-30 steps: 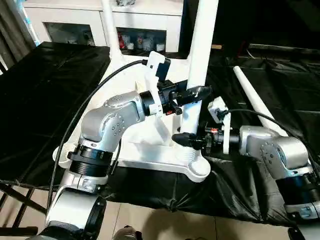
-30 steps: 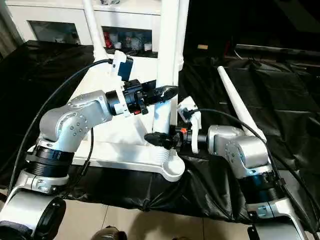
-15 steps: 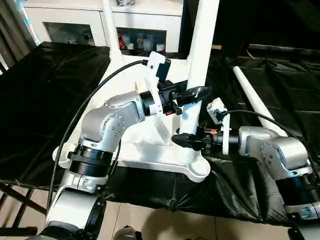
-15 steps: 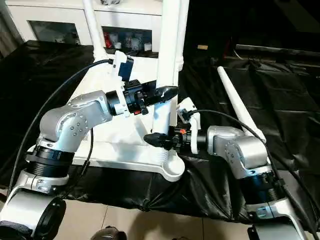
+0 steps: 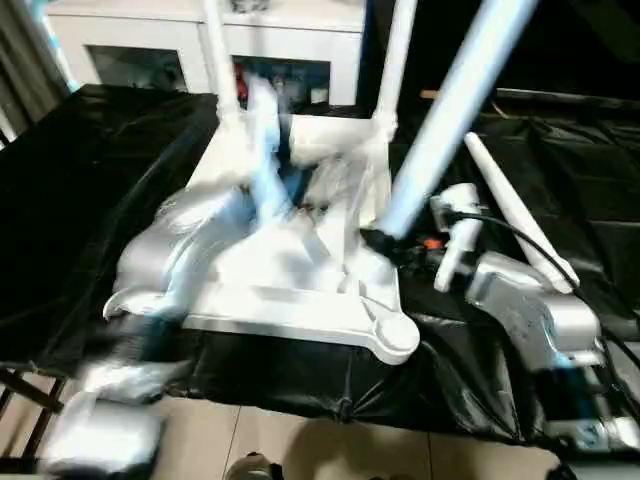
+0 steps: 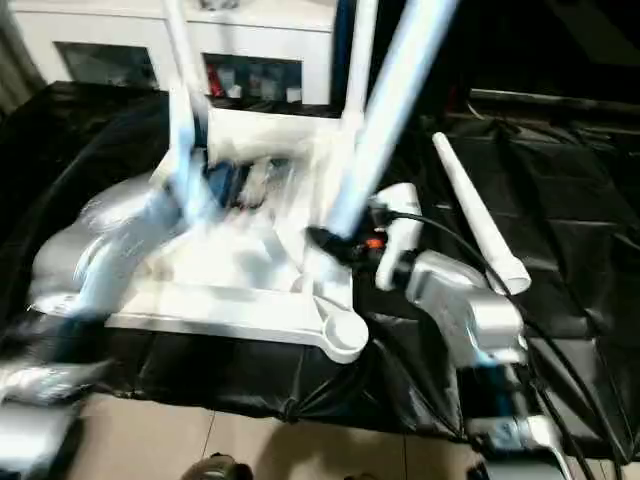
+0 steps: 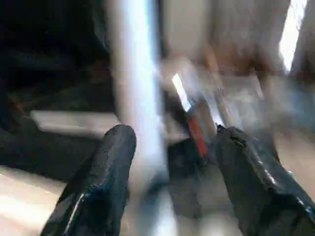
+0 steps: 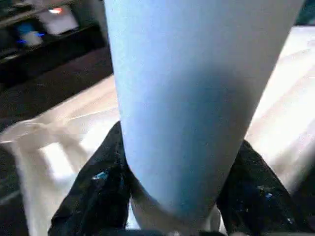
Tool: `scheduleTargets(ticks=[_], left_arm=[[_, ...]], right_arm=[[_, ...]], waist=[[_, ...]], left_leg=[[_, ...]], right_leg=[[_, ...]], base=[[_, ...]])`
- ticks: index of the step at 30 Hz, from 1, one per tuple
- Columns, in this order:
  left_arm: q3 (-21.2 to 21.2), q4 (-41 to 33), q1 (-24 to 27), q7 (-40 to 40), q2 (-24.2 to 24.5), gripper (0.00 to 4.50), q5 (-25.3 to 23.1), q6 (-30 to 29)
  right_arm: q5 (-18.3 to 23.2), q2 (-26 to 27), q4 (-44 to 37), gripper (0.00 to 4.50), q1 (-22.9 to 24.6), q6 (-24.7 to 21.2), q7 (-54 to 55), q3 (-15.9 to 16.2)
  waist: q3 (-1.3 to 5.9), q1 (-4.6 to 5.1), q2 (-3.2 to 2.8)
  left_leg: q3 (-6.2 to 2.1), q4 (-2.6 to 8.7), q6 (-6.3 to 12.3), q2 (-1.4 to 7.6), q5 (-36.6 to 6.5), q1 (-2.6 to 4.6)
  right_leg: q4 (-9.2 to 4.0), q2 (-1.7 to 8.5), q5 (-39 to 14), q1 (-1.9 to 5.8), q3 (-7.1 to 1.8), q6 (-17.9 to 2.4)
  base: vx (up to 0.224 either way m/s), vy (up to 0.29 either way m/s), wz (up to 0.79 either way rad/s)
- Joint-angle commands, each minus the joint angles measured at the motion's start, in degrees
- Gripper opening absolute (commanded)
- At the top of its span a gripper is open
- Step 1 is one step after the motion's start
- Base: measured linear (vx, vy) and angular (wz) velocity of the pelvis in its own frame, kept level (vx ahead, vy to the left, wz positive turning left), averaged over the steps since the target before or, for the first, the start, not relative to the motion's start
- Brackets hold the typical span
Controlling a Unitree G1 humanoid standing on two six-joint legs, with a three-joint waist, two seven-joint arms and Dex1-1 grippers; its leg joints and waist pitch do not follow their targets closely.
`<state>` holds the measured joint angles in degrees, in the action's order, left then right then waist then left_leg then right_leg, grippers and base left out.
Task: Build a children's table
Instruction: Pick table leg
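Leg in hand: the tube leg (image 5: 450, 110) you had standing upright near the front corner socket (image 5: 392, 335) now leans hard to the robot's right, top end swung away. Your right hand (image 8: 177, 196) is clamped on its lower part, a black finger on each side.
Left hand: your left hand (image 7: 170, 172) has let go; its fingers stand apart with the leg beyond them, apparently not touching. The left arm (image 5: 190, 250) has swung off to the side, smeared by motion.
What it means: the leg looks tipped in or out of the socket, so treat it as not seated; straighten before pressing down.
Table top: the white table top (image 5: 290, 300) lies underside up on the black-covered tabletop (image 5: 90, 200), two legs (image 5: 222, 60) already standing at its far corners.
Around: a spare leg (image 5: 515, 205) lies on the black cover to the right, close to your right forearm (image 5: 530, 310). The white cabinet (image 5: 150, 45) sits behind.
In the way: the right arm's cable (image 5: 510, 225) runs just beside the tilted leg; mind it.
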<state>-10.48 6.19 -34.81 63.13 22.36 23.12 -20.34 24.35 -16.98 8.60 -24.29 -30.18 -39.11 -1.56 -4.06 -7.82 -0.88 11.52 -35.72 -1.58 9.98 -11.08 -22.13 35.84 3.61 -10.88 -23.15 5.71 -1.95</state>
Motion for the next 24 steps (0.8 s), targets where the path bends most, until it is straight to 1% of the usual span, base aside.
scheduleTargets(ticks=[1, 2, 3, 5, 6, 7, 8, 9, 10, 11, 12, 14, 15, 17, 18, 20, 22, 23, 24], left_arm=[[-4.87, 1.08, 1.00, 4.07, 1.88, 2.97, -5.00, 3.99], [-6.88, 1.83, 2.04, 5.54, 3.25, 2.97, -6.59, 5.18], [-7.94, 2.24, 2.65, 6.40, 3.97, 2.97, -7.37, 5.91], [-10.57, 3.55, 3.71, 7.82, 5.12, 2.97, -9.61, 7.30], [-12.08, 4.89, 3.93, 7.74, 5.43, 2.97, -11.37, 8.36], [-13.16, 6.17, 4.01, 7.79, 5.51, 2.97, -12.76, 9.49], [-13.81, 7.53, 3.92, 7.55, 5.29, 2.79, -13.70, 9.98], [-14.06, 8.43, 3.81, 7.35, 5.07, 2.68, -14.25, 10.49], [-14.86, 11.11, 3.47, 7.04, 4.54, 2.61, -15.67, 11.43], [-15.20, 12.22, 3.32, 7.05, 4.39, 2.61, -16.18, 11.74], [-15.84, 13.79, 3.06, 7.02, 4.34, 2.49, -17.26, 12.64], [-16.04, 14.52, 2.98, 7.27, 4.30, 2.26, -17.66, 13.27], [-15.95, 14.79, 3.00, 7.28, 4.17, 2.21, -17.56, 13.09], [-16.02, 15.80, 2.75, 6.73, 4.03, 2.04, -18.10, 12.96], [-16.02, 15.82, 2.75, 6.70, 4.03, 2.04, -18.12, 12.94], [-15.83, 16.38, 2.56, 5.62, 4.01, 1.76, -18.67, 11.94], [-15.56, 16.72, 2.49, 5.27, 3.83, 1.69, -18.86, 11.76], [-15.16, 17.18, 2.36, 4.94, 3.56, 1.59, -19.19, 11.84], [-15.08, 17.37, 2.32, 4.98, 3.51, 1.46, -19.34, 12.02]], right_arm=[[-0.86, -0.78, -3.15, 1.91, 0.88, 0.74, 1.35, -0.91], [-0.84, -1.36, -4.90, 1.91, 2.05, 0.28, 1.28, -0.89], [-0.79, -1.64, -5.96, 1.91, 2.88, 0.27, 1.15, -0.81], [-0.40, -2.56, -9.26, 1.91, 5.22, -0.37, 0.30, -0.13], [-0.32, -3.15, -10.92, 1.91, 6.40, -0.85, -0.20, 0.45], [-0.27, -3.63, -12.07, 1.91, 7.26, -1.06, -0.61, 0.97], [-0.37, -3.93, -12.81, 1.91, 7.84, -1.08, -0.88, 1.36], [-0.47, -4.02, -13.13, 1.91, 8.10, -1.09, -0.93, 1.52], [-0.91, -4.18, -13.86, 1.91, 8.75, -1.01, -0.83, 1.94], [-1.11, -4.22, -14.14, 1.91, 8.98, -0.99, -0.64, 2.11], [-1.22, -4.24, -14.53, 1.91, 9.28, -1.04, -0.31, 2.28], [-1.25, -4.27, -14.79, 1.91, 9.49, -1.10, -0.05, 2.40], [-1.40, -4.29, -14.84, 1.91, 9.60, -1.07, 0.09, 2.52], [-1.84, -4.39, -15.32, 1.91, 10.07, -1.24, 0.40, 2.97], [-1.85, -4.39, -15.32, 1.91, 10.08, -1.24, 0.41, 2.99], [-2.36, -4.53, -15.23, 1.91, 10.29, -1.16, 0.62, 3.53], [-2.42, -4.56, -15.20, 1.91, 10.32, -1.17, 0.69, 3.62], [-2.36, -4.73, -15.38, 1.91, 10.38, -1.34, 0.75, 3.67], [-2.31, -4.77, -15.44, 1.91, 10.38, -1.43, 0.77, 3.68]], waist=[[4.94, 0.48, 0.11], [4.86, 0.37, -0.09], [4.87, 0.43, -0.17], [4.84, 0.33, -0.16], [4.75, 0.36, -0.30], [4.66, 0.43, -0.15], [4.77, 0.44, -0.12], [4.72, 0.44, -0.30], [4.66, 0.53, -0.23], [4.64, 0.65, -0.22], [4.64, 0.88, -0.21], [4.72, 1.18, -0.22], [4.73, 1.40, -0.24], [4.69, 1.51, -0.29], [4.71, 1.49, -0.30], [4.77, 1.52, -0.30], [4.76, 1.53, -0.34], [4.79, 1.51, -0.14], [4.77, 1.47, -0.24]], left_leg=[[-2.12, 4.15, 0.76, 3.81, -3.23, 1.50], [-2.15, 4.25, 0.57, 3.86, -4.04, 1.63], [-2.10, 4.30, 0.03, 3.92, -4.85, 1.62], [-2.17, 4.43, -0.37, 4.01, -6.09, 1.69], [-2.17, 4.48, -0.40, 3.97, -6.69, 1.65], [-2.23, 4.53, -0.38, 3.84, -7.61, 1.53], [-2.24, 4.49, -0.53, 3.84, -7.79, 1.51], [-2.28, 4.48, -0.60, 3.84, -8.18, 1.50], [-2.22, 4.47, -0.52, 3.77, -8.53, 1.49], [-2.27, 4.51, -0.66, 3.72, -8.86, 1.43], [-2.34, 4.52, -0.63, 3.67, -9.11, 1.38], [-2.43, 4.49, -0.61, 3.75, -9.20, 1.38], [-2.45, 4.46, -0.54, 3.76, -9.09, 1.31], [-2.39, 4.39, -0.24, 3.77, -9.12, 1.37], [-2.36, 4.38, -0.20, 3.80, -9.09, 1.42], [-2.39, 4.35, -0.04, 3.81, -8.69, 1.36], [-2.39, 4.35, 0.03, 3.85, -8.57, 1.31], [-2.36, 4.32, 0.15, 3.85, -8.41, 1.34], [-2.40, 4.33, 0.16, 3.89, -8.37, 1.34]], right_leg=[[-4.32, 5.65, -11.69, 2.84, -4.10, -6.12], [-4.47, 5.64, -12.04, 2.79, -4.18, -5.85], [-4.29, 5.72, -11.73, 2.86, -4.20, -6.12], [-4.51, 5.81, -12.34, 2.91, -4.22, -6.16], [-4.76, 5.74, -12.42, 2.92, -4.27, -6.08], [-4.84, 5.83, -13.28, 3.09, -4.25, -6.01], [-4.72, 5.93, -13.53, 3.20, -4.24, -6.05], [-4.89, 6.04, -14.44, 3.11, -4.22, -6.23], [-5.16, 5.99, -15.08, 3.07, -4.23, -6.17], [-5.21, 5.95, -15.79, 3.16, -4.18, -6.12], [-5.28, 5.95, -16.28, 3.19, -4.16, -6.08], [-5.20, 6.08, -16.30, 3.22, -4.19, -6.29], [-5.17, 6.10, -16.14, 3.25, -4.14, -6.77], [-5.23, 6.05, -16.01, 3.12, -4.14, -7.36], [-5.21, 6.02, -15.83, 3.07, -4.16, -7.46], [-4.98, 6.02, -14.54, 3.17, -4.14, -7.96], [-4.98, 6.08, -14.29, 3.20, -4.15, -8.19], [-4.93, 6.06, -13.81, 3.19, -4.16, -8.35], [-4.88, 6.11, -13.73, 3.20, -4.15, -8.49]], base=[[0.000, 0.000, 0.00], [0.000, 0.000, 0.00], [0.000, 0.000, 0.00], [0.000, 0.000, 0.00], [0.000, 0.000, 0.00], [0.000, 0.000, 0.00], [0.000, 0.000, 0.00], [0.000, 0.000, 0.00], [0.000, 0.000, 0.00], [0.000, 0.000, 0.00], [0.000, 0.000, 0.00], [0.000, 0.000, 0.00], [0.000, 0.000, 0.00], [0.000, 0.000, 0.00], [0.000, 0.000, 0.00], [0.000, 0.000, 0.00], [0.000, 0.000, 0.00], [0.000, 0.000, 0.00], [0.000, 0.000, 0.00]])
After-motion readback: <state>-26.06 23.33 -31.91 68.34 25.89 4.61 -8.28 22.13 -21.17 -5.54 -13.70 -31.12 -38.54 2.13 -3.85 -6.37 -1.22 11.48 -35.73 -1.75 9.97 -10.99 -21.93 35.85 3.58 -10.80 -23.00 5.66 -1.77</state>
